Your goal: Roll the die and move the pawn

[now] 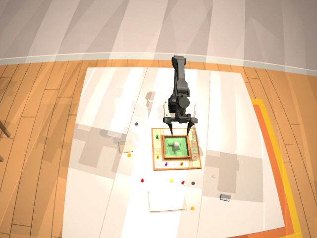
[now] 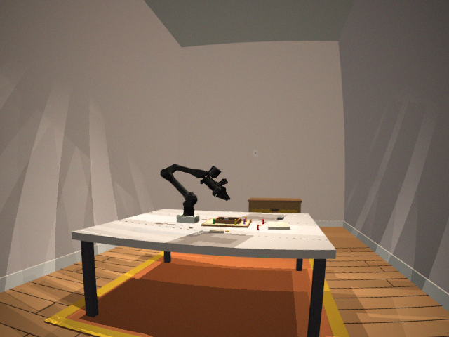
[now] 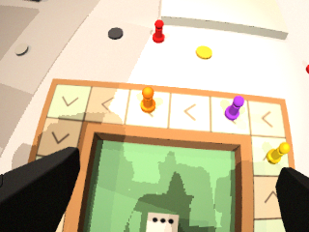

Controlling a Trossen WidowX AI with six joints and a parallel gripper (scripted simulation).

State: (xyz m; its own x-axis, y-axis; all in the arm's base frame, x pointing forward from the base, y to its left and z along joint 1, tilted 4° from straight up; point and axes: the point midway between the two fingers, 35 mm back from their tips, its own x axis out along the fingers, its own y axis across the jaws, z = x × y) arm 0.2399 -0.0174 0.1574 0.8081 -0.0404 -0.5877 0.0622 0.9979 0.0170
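Note:
My gripper (image 1: 180, 135) (image 2: 228, 199) is open, above the tray's arm-side edge, with nothing between the fingers. The white die (image 1: 176, 144) (image 3: 162, 224) is free of the fingers, over or in the green tray (image 1: 163, 148) (image 3: 164, 132); whether it is at rest I cannot tell. The wrist view cuts it off, showing one row of three pips; its full top count is hidden. The orange pawn (image 1: 182, 163) (image 3: 148, 101) stands upright on the board's far row, two squares before the corner its row's arrows point to.
On the board are a purple pawn (image 1: 166, 164) (image 3: 234, 110), a yellow pawn (image 1: 157, 156) (image 3: 277, 154) and a green pawn (image 1: 157, 136). Beyond it are two red pawns, several discs, a flat pale slab (image 1: 167, 200) and a grey block (image 1: 225, 197). A beige slab (image 1: 125, 147) lies left.

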